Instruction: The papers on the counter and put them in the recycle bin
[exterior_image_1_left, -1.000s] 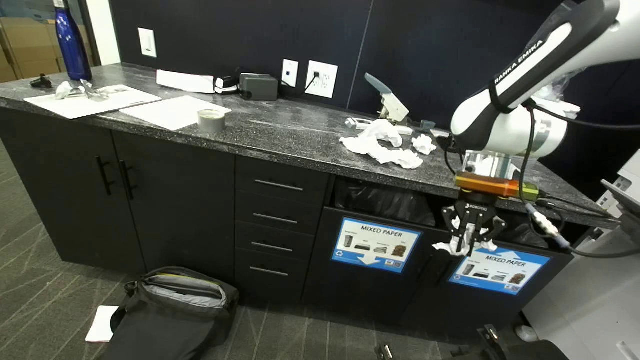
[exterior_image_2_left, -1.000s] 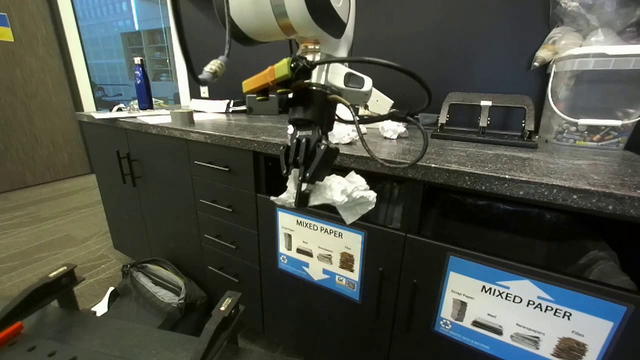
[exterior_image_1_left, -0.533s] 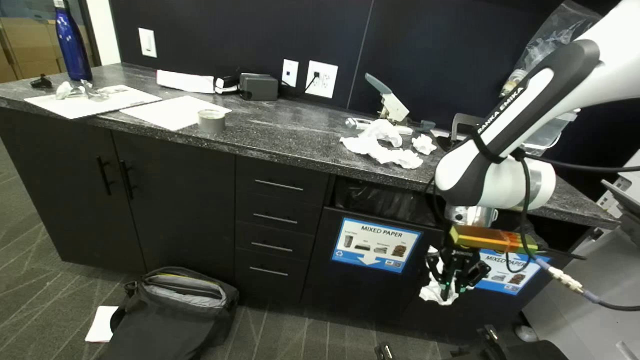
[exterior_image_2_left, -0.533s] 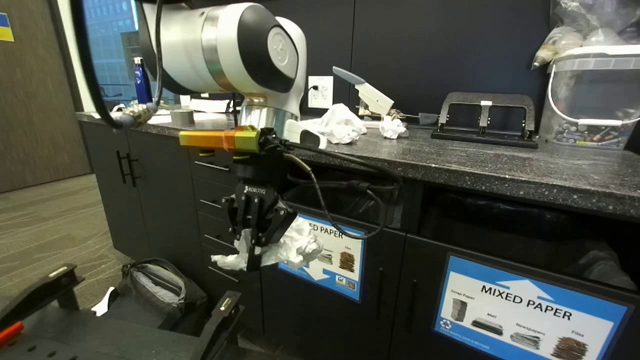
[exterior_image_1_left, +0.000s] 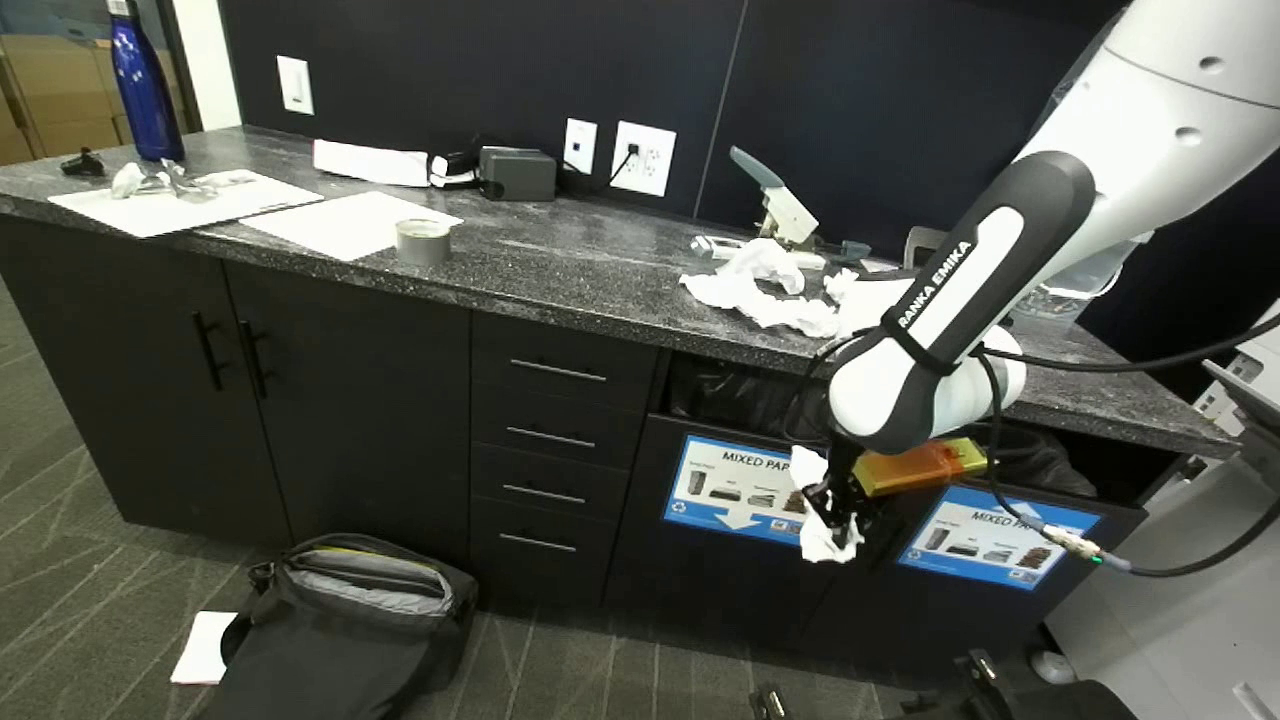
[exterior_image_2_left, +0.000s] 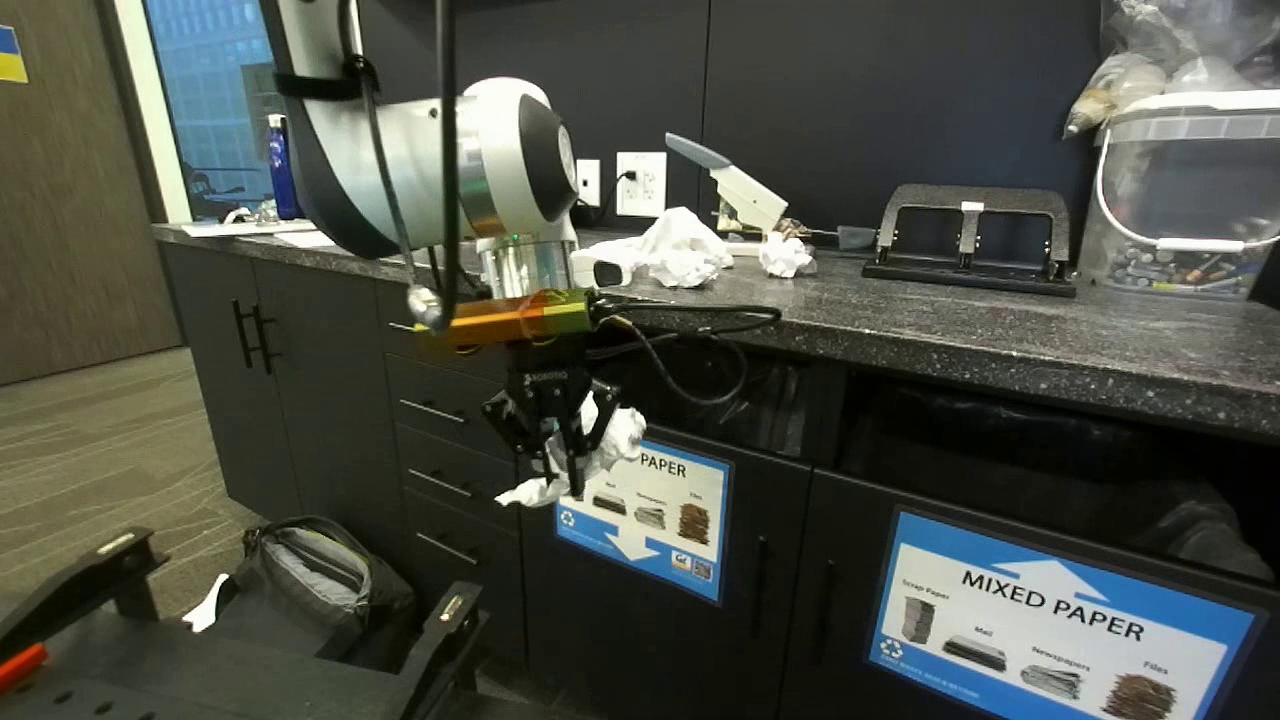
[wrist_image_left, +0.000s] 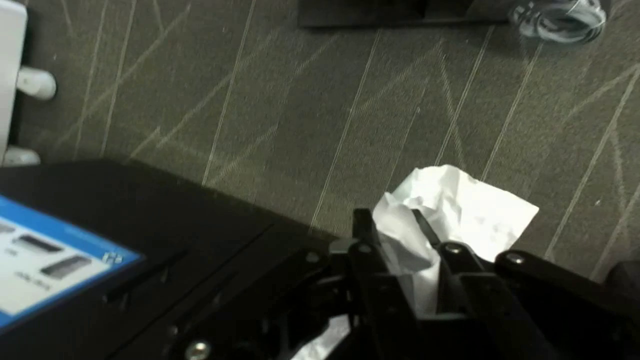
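Your claw (wrist_image_left: 391, 215) clamps a crumpled paper (exterior_image_2_left: 624, 438) in front of the surface (exterior_image_2_left: 960, 315), below its near edge, likely so you can reach a bin opening (exterior_image_1_left: 730, 395); more wads (exterior_image_2_left: 685, 250) lie on top.

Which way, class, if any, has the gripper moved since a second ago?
Yes: in an exterior view, the gripper has moved left and down in the picture, toward the down-arrow sign.

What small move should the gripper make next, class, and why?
Probably ease the gripper toward the bag-lined opening above the down-arrow MIXED PAPER sign: it grips crumpled paper, which hangs outside, in front of the cabinet.
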